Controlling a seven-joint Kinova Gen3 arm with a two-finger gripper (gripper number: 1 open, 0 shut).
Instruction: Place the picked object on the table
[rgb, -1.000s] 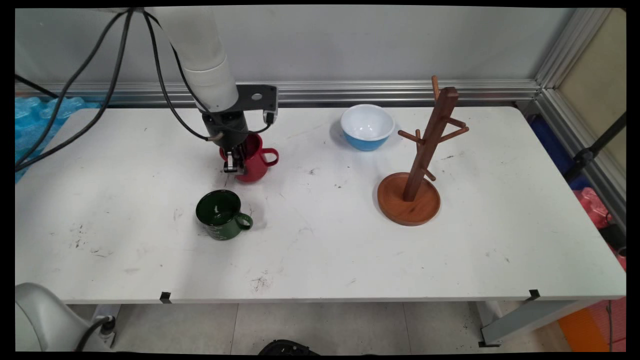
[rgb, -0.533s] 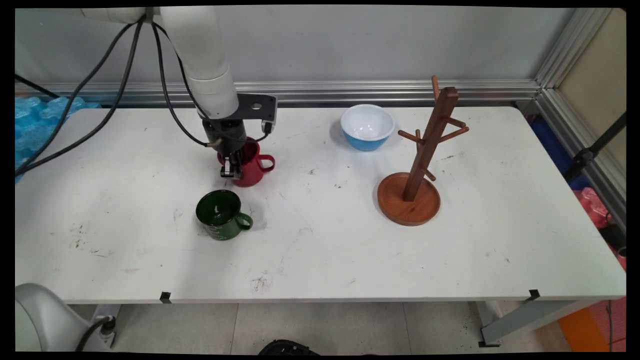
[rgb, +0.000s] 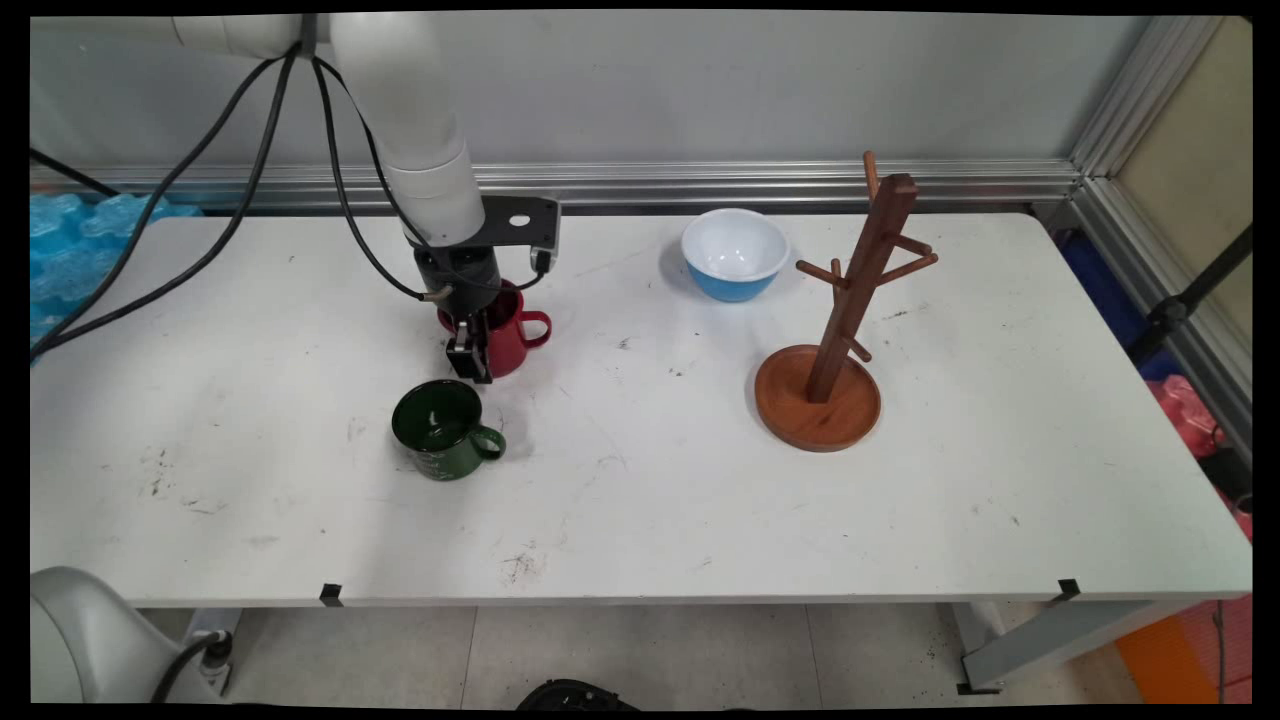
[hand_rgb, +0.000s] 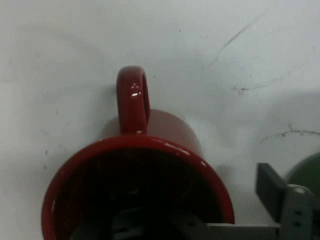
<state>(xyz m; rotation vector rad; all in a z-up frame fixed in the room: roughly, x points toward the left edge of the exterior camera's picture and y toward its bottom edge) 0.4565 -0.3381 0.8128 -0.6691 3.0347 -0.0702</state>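
A red mug (rgb: 505, 340) stands upright on the white table (rgb: 650, 480), handle to the right. My gripper (rgb: 475, 347) is down over its near-left wall and is open. One finger (rgb: 468, 362) hangs outside the mug and the other reaches inside it. In the hand view the red mug (hand_rgb: 150, 150) fills the lower middle, its handle pointing up. The outer finger (hand_rgb: 272, 192) stands a little off the rim, and the gripper (hand_rgb: 200, 212) straddles the wall. A green mug (rgb: 440, 430) stands just in front of it, with the green mug's edge (hand_rgb: 307, 172) showing at the right.
A blue bowl (rgb: 735, 255) with a white inside sits at the back middle. A wooden mug tree (rgb: 840, 330) on a round base stands to the right. Black cables (rgb: 330, 170) hang from the arm at the upper left.
The red mug came down and slightly toward the near left with the gripper, then stayed put. The outer finger has since moved off the mug wall toward the green mug.
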